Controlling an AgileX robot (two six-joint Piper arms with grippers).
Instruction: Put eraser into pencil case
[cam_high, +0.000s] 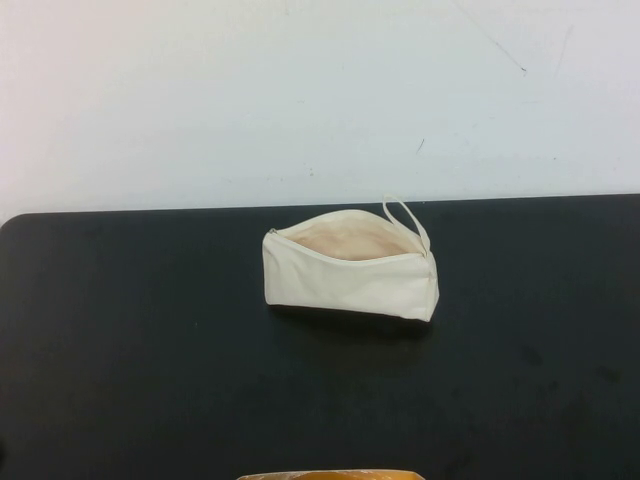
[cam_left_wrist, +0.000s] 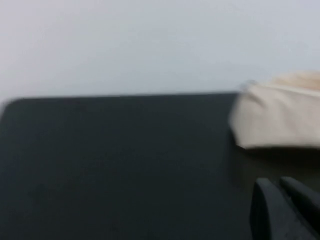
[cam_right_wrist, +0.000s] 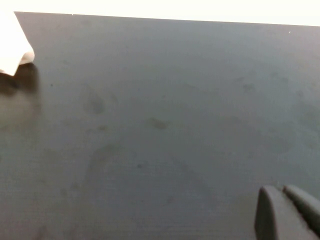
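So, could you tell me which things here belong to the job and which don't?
Job: cream-white fabric zip pouch, open; left gripper well to its left; right gripper to its right.
Other: black table; yellow-orange object, near edge.

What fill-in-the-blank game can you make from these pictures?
The pencil case sits on the ___ table.
Its zip is ___, showing peach lining.
Its loop strap is at its ___ end.
The left end effector hovers well away from the case, the right end effector above the ___.
Missing: black, open, right, table.
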